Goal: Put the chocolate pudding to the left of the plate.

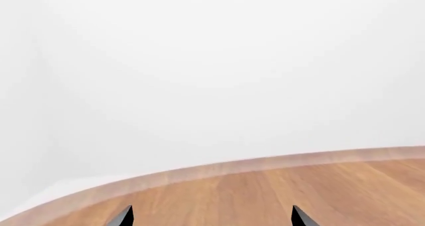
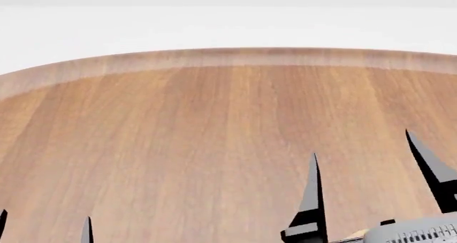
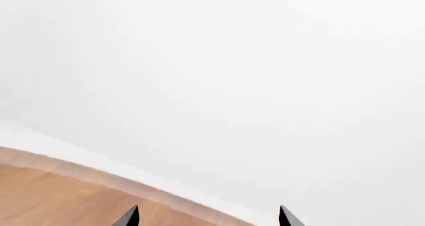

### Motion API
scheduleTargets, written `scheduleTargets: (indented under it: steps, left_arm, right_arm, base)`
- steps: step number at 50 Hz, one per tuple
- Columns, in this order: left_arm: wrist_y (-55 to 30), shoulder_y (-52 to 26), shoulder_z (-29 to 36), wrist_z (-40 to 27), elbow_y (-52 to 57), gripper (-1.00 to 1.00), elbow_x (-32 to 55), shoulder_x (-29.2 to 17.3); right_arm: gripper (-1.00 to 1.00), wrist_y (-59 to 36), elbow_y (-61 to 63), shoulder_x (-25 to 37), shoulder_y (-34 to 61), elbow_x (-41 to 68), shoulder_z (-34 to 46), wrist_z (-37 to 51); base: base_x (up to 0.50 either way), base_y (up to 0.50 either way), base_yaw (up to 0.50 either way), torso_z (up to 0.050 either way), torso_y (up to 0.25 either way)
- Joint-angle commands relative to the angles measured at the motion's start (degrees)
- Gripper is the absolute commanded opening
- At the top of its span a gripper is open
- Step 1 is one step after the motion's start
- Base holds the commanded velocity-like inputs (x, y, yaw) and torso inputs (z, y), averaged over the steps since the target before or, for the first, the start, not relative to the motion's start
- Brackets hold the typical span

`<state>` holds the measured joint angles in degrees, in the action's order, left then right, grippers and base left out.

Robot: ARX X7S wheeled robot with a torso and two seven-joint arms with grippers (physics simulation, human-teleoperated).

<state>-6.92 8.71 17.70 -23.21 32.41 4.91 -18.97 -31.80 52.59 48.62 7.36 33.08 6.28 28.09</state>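
Observation:
The chocolate pudding is out of view in all three views, and only an edge of the plate shows, at the bottom right of the head view. In the head view my right gripper (image 2: 371, 162) rises from the lower right over the wooden table (image 2: 214, 125), its two dark fingers wide apart and empty. My left gripper (image 2: 44, 224) shows only its two fingertips at the lower left, also apart. In the left wrist view the left gripper (image 1: 212, 217) is open over bare wood. In the right wrist view the right gripper (image 3: 209, 217) is open, above the table's edge (image 3: 99, 178).
The round wooden table has a curved far rim (image 2: 236, 55), with a plain white wall and floor beyond it. The rim also shows in the left wrist view (image 1: 219, 169). No other objects are in view.

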Motion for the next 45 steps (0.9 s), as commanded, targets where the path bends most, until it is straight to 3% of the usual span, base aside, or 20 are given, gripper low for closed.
scheduleTargets:
  steps: [1,3,6,7,10,13,18,21,25,32,45]
  left_arm:
    - [-0.3,-0.1,-0.3,-0.4,0.4,1.00,0.2,-0.3]
    - [-0.5,-0.2,-0.3,-0.4,0.7,1.00,0.3,-0.4]
    - [-0.6,-0.2,-0.4,-0.5,0.8,1.00,0.4,-0.5]
    - [-0.7,-0.3,-0.5,-0.5,0.7,1.00,0.6,-0.5]
    - [-0.7,-0.4,-0.3,-0.6,0.6,1.00,0.4,-0.5]
    - [-0.8,-0.4,0.0,-0.7,0.7,1.00,0.2,-0.4]
    - [-0.7,-0.4,0.0,-0.7,0.6,1.00,0.3,-0.5]
    - [-0.8,-0.2,0.0,-0.9,1.1,1.00,0.4,-0.7]
    - [-0.7,-0.3,0.3,-0.9,0.6,1.00,0.2,-0.6]
    - [-0.7,-0.3,0.5,-0.9,0.6,1.00,0.2,-0.7]
    - [-0.8,-0.5,0.9,-1.1,0.5,1.00,0.1,-0.9]
  right_arm:
    - [1.00,-23.0,4.3,24.0,35.5,37.8,6.9,-9.8]
    - [1.00,-28.1,2.1,23.4,43.6,41.9,9.4,-19.5]
    - [1.00,-34.4,-0.8,21.1,51.2,42.5,12.8,-27.0]
    - [1.00,-33.3,-0.4,21.9,52.1,38.4,14.3,-35.6]
    - [1.00,-27.2,0.7,26.2,49.4,30.9,16.4,-50.4]
    - [1.00,-32.6,2.5,26.9,51.1,22.8,24.0,-61.5]
    - [1.00,-28.5,6.7,29.5,45.2,19.2,29.4,-65.1]
    - [1.00,-27.0,6.8,28.7,42.0,19.9,31.4,-62.5]
    - [1.00,-23.1,7.3,29.1,37.3,13.9,39.9,-60.7]
    - [1.00,-19.8,7.3,29.2,38.6,12.9,49.2,-57.8]
    - [1.00,-13.6,5.1,30.0,36.0,9.9,55.5,-54.2]
  base:
    - [0.00,0.00,0.00,0.000,0.000]
    - [0.00,0.00,0.00,0.000,0.000]
    - [0.00,0.00,0.00,0.000,0.000]
    - [0.00,0.00,0.00,0.000,0.000]
    - [0.00,0.00,0.00,0.000,0.000]
    - [0.00,0.00,0.00,0.000,0.000]
    - [0.00,0.00,0.00,0.000,0.000]
    - [0.00,0.00,0.00,0.000,0.000]
    - [0.00,0.00,0.00,0.000,0.000]
    - [0.00,0.00,0.00,0.000,0.000]
    - [0.00,0.00,0.00,0.000,0.000]
